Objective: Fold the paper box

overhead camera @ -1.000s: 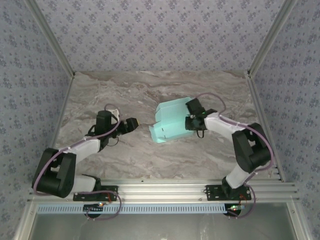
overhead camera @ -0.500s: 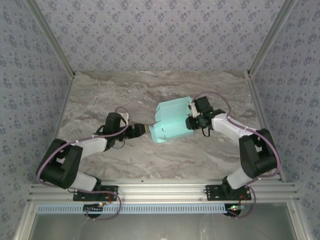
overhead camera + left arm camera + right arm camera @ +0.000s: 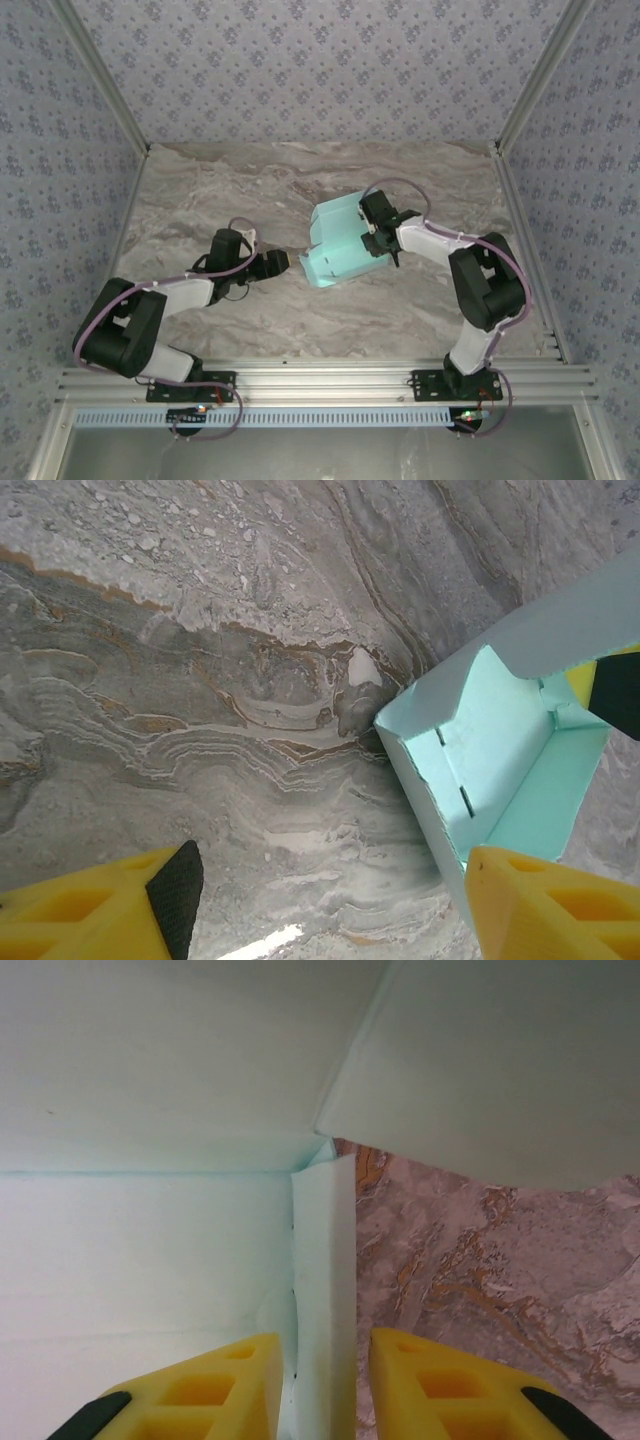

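Right claw [image 3: 325,1348] straddles the paper box [image 3: 150,1240] edge — clamp unclear; left claw [image 3: 328,870] apart.

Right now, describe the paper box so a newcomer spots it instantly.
Start at the marble-patterned table between the wallpapered walls. Near its middle, between the left gripper and the right gripper, lies the paper box. It is pale turquoise card, half folded, with a raised end wall facing the left gripper, and it stands out against the grey-brown marble.
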Tool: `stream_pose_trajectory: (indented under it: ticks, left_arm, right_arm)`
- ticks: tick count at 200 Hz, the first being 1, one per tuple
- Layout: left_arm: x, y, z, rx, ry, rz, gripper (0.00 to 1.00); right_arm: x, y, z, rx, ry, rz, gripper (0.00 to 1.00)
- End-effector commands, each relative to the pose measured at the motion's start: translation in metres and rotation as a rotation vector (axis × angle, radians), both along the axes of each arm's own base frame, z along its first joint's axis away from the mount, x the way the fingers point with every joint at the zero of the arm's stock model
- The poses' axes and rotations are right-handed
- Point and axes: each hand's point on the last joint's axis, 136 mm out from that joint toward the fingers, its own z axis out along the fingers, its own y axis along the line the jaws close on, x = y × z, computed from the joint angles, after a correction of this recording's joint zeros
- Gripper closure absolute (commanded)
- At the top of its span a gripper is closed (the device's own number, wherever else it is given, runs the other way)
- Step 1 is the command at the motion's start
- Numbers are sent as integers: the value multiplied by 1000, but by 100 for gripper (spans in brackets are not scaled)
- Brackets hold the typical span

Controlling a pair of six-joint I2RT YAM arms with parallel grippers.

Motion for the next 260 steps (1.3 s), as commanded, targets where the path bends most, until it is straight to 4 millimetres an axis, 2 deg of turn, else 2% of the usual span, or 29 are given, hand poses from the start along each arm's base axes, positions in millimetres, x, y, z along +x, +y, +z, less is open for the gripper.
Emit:
stream_pose_trajectory:
  ticks: [1,23,52,125,182,241,260]
  left_arm:
    - [0,1,5,11,-38,-1,28]
    - [0,1,4,13,-40,-1,29]
    - [-2,3,4,29,-44,-6,29]
    - [-7,9,16,59,-82,-12,29]
    - [-8,10,21,65,-96,-14,28]
    - [-6,10,27,65,-110,-15,28]
    - [-5,8,33,46,-122,-13,28]
  right_arm:
    - [4,-9,0,-94,5,11,71]
    - [8,-9,-2,-118,6,19,72]
    - [9,-11,-7,-174,0,37,80]
    - [-6,-18,-37,-524,40,127,84]
    - [-22,-22,-54,-510,89,122,82]
    - [-16,-31,-21,-387,2,12,78]
    - [-16,-31,-9,-289,-13,-36,74]
